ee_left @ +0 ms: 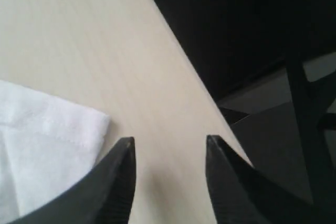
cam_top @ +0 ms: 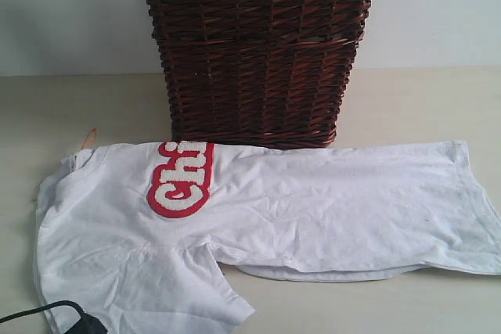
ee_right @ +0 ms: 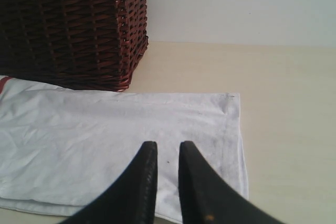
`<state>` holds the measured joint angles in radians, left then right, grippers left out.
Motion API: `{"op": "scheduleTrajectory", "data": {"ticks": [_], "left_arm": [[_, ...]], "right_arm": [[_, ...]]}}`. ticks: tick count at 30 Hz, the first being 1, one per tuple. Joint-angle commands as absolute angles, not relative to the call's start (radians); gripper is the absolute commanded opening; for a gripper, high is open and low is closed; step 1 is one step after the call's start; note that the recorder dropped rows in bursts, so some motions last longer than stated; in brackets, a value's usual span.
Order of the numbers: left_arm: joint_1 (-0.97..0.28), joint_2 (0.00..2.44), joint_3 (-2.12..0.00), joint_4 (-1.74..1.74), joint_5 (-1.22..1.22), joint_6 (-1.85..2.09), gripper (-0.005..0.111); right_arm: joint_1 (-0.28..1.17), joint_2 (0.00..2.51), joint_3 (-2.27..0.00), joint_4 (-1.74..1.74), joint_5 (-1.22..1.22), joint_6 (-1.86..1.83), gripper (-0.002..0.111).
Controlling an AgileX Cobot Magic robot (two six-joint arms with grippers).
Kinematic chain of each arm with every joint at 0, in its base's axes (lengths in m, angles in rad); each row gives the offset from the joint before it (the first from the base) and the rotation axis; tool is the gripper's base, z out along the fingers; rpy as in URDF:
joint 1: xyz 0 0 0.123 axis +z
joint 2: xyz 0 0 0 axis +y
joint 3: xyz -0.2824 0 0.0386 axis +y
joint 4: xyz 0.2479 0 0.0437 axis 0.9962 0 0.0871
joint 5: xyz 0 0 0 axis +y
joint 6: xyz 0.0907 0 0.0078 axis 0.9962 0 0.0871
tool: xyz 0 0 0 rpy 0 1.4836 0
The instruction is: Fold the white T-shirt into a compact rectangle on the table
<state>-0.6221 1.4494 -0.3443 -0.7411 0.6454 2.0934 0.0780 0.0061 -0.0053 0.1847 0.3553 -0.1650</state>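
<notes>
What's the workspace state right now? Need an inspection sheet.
Surface: table pale beige, smooth, no spills seen.
Job's things: white T-shirt lying flat sideways, partly folded, red lettering half hidden, a lower layer peeking out at the near edge.
Clutter: wicker basket standing at the shirt's far edge.
Grippers: left gripper fingers apart, empty, beside a hemmed corner of the shirt; right gripper fingers narrowly apart above the shirt, holding nothing.
Cables: black cable at the near left corner.
Surroundings: plain pale wall; dark space beyond the table edge.

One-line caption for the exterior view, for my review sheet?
White T-shirt lying sideways, partly folded, on the table before a dark wicker basket.
</notes>
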Motion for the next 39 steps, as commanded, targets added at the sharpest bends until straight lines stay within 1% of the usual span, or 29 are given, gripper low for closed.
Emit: {"op": "scheduleTrajectory", "data": {"ticks": [1,6,11,17,19,20,21,22,23,31,37,39], "left_arm": [[-0.628,1.499,-0.342,-0.759,0.552,2.098,0.043],[-0.628,1.499,-0.35,-0.778,0.539,2.098,0.043],[-0.628,1.502,-0.417,-0.835,0.55,2.098,0.043],[-0.629,1.616,-0.419,-0.845,0.561,2.098,0.043],[-0.629,1.636,-0.421,-0.857,0.557,2.098,0.04],[-0.629,1.638,-0.421,-0.862,0.556,2.098,0.035],[-0.629,1.64,-0.421,-0.868,0.556,2.098,0.028],[-0.629,1.64,-0.421,-0.884,0.556,2.098,0.012],[-0.629,1.64,-0.421,-0.893,0.556,2.098,0.001],[-0.626,1.629,-0.421,-0.947,0.534,2.083,0.0],[-0.626,1.521,-0.421,-0.955,0.532,2.083,0.0],[-0.609,1.47,-0.421,-0.963,0.532,2.083,0.0]], "right_arm": [[0.075,0.0,0.0,0.185,0.345,-0.171,0.016],[0.075,0.0,0.0,0.185,0.345,-0.171,0.016],[0.075,0.0,0.0,0.185,0.345,-0.171,0.016],[0.075,0.0,0.0,0.185,0.345,-0.171,0.016],[0.075,0.0,0.0,0.185,0.345,-0.171,0.016],[0.075,0.0,0.0,0.185,0.345,-0.171,0.016],[0.075,0.0,0.0,0.185,0.345,-0.171,0.016],[0.075,0.0,0.0,0.185,0.345,-0.171,0.016],[0.075,0.0,0.0,0.185,0.345,-0.171,0.016],[0.075,0.0,0.0,0.185,0.345,-0.171,0.016],[0.075,0.0,0.0,0.185,0.345,-0.171,0.016],[0.075,0.0,0.0,0.185,0.345,-0.171,0.016]]}}
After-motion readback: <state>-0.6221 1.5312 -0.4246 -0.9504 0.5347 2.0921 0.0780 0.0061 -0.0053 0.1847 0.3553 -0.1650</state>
